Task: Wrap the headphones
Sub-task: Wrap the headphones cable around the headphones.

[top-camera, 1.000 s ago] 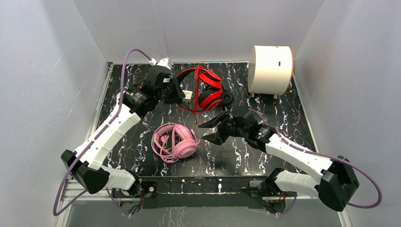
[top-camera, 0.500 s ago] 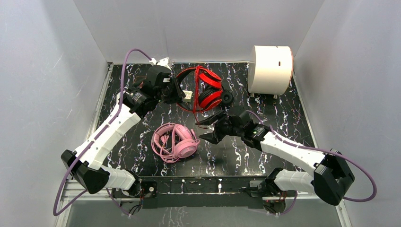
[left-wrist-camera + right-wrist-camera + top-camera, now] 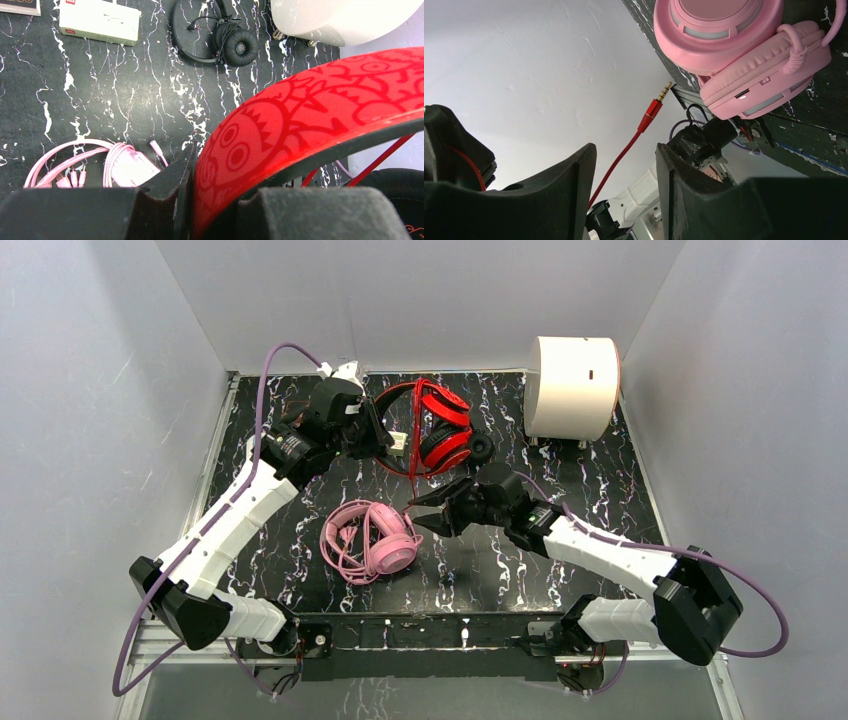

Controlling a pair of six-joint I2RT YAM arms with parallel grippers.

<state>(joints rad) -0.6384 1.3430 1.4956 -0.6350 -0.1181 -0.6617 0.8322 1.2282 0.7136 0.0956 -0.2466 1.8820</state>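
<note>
Closely viewed from the wrist, the left claw [image 3: 210, 212] is clamped shut on the headband [image 3: 310, 115] of the red headphones [image 3: 440, 430]. The patterned red band is pinched between the two black pads and arches away to the right. In the overhead view this claw is placed at the left side of the red set, at the far centre of the bench [image 3: 600, 490]. Whether the ear cups rest on the bench cannot be told.

The right claw [image 3: 625, 150] is held open. The red cable [image 3: 410, 475] passes through the gap between its fingers [image 3: 569, 190], and no contact with either one is visible. The gold-tipped jack plug [image 3: 659, 102] is seen just beyond the fingertips. From above, the cable is seen running from the red set down to this claw.

The pink headphones [image 3: 375, 540] lie just to the left of the right claw, at the centre of the bench, with their pink cable [image 3: 75, 165] bundled against them. The black headphones [image 3: 235, 45] lie flat just to the right of the red set. A small white box [image 3: 100, 21] is noted between the left claw and the red ear cups. A white drum [image 3: 570, 387] stands in the far right corner.
</note>
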